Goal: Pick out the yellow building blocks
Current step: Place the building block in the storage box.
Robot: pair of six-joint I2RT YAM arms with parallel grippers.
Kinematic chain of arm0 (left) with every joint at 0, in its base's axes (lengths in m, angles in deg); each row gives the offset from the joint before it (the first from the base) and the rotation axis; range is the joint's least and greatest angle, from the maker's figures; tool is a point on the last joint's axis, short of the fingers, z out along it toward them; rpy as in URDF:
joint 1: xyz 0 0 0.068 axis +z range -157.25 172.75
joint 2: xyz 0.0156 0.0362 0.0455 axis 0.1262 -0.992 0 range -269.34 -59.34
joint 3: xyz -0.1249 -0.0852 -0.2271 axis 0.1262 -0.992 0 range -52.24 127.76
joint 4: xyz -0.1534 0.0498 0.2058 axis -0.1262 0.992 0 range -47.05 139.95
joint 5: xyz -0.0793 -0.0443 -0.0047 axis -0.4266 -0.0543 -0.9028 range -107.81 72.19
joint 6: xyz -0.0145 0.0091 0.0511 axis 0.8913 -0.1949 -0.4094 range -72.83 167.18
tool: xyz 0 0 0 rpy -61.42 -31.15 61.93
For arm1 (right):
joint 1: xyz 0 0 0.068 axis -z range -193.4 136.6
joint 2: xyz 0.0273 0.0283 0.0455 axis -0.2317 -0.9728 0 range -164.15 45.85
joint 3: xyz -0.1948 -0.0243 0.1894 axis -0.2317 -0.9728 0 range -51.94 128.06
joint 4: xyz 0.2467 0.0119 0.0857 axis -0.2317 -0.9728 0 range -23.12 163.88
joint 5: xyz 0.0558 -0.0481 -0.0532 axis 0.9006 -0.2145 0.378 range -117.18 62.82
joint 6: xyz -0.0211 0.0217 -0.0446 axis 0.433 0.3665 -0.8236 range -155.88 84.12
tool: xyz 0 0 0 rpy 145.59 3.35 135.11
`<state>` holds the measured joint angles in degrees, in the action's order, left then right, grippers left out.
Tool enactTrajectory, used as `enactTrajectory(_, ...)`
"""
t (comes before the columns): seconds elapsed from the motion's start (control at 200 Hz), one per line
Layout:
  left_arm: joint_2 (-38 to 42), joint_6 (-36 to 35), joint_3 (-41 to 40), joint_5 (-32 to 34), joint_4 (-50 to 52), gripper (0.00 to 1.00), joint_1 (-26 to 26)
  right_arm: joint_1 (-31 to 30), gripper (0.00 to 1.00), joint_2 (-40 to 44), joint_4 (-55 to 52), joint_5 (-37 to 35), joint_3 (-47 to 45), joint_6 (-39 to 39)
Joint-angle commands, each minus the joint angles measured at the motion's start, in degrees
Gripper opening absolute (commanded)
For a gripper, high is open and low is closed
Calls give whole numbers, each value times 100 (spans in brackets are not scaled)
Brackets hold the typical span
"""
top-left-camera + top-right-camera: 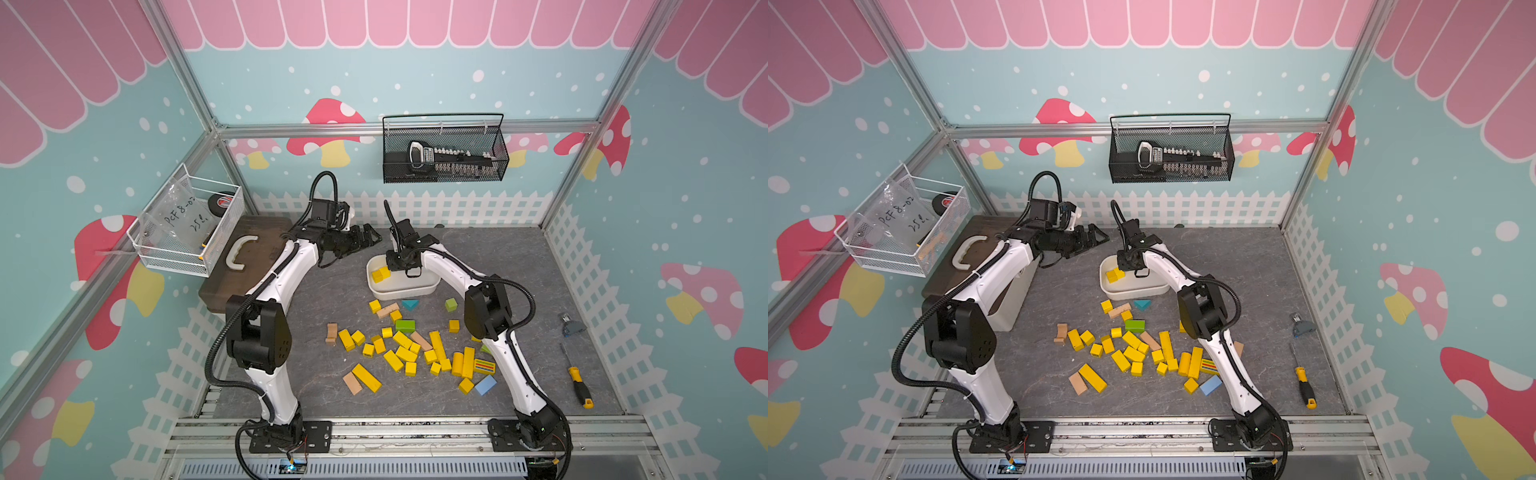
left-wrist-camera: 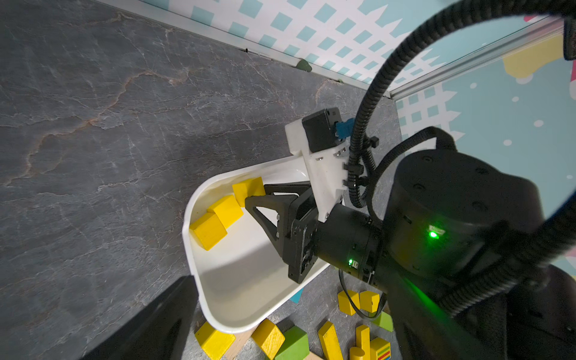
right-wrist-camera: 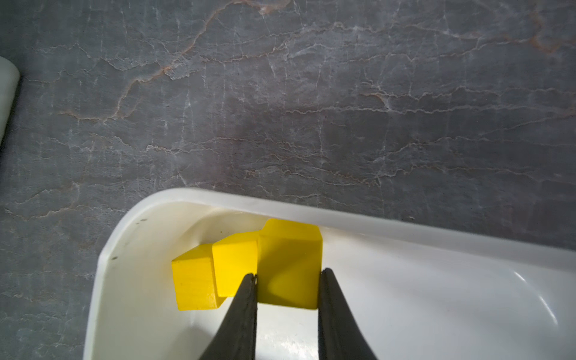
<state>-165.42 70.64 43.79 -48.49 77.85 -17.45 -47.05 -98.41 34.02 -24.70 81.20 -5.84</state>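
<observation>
A white tub [image 1: 409,294] [image 1: 1133,295] stands on the grey table behind a loose pile of yellow building blocks [image 1: 405,353] [image 1: 1133,353]; one block has coloured stripes [image 1: 484,366]. My right gripper [image 3: 288,276] [image 1: 392,264] reaches down into the tub and is shut on a yellow block [image 3: 288,268] [image 2: 247,188], a finger pressed on each side. Two more yellow blocks [image 3: 199,280] [image 2: 218,221] lie beside it in the tub's corner. My left gripper [image 1: 372,240] [image 1: 1096,240] hovers open and empty to the left of the tub, above the table.
Green blocks [image 1: 405,325], a teal wedge [image 1: 410,304], a blue block [image 1: 485,385] and tan blocks [image 1: 351,383] mix with the pile. A brown toolbox [image 1: 249,257] sits at the left, a screwdriver [image 1: 579,384] at the right. Wire baskets [image 1: 187,228] [image 1: 444,153] hang on the walls.
</observation>
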Motion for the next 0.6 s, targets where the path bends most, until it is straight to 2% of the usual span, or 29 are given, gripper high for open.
enactTrajectory(0.0,96,8,30,-88,0,100,36,-49,31,-163,-49,40,191,2)
enactTrajectory(0.075,97,-1,30,-84,0,100,35,-52,43,-133,-73,24,190,-7)
enactTrajectory(0.215,99,-3,21,-79,2,100,35,-53,49,-5,-187,24,162,-80)
enactTrajectory(0.295,114,-6,21,-79,0,100,38,-62,49,190,-217,25,-16,-134)
enactTrajectory(0.43,133,-13,21,-76,7,100,44,-135,40,742,-88,-73,-707,-166)
enactTrajectory(0.59,148,-13,21,-70,0,100,44,-194,40,1287,52,-191,-1562,-70)
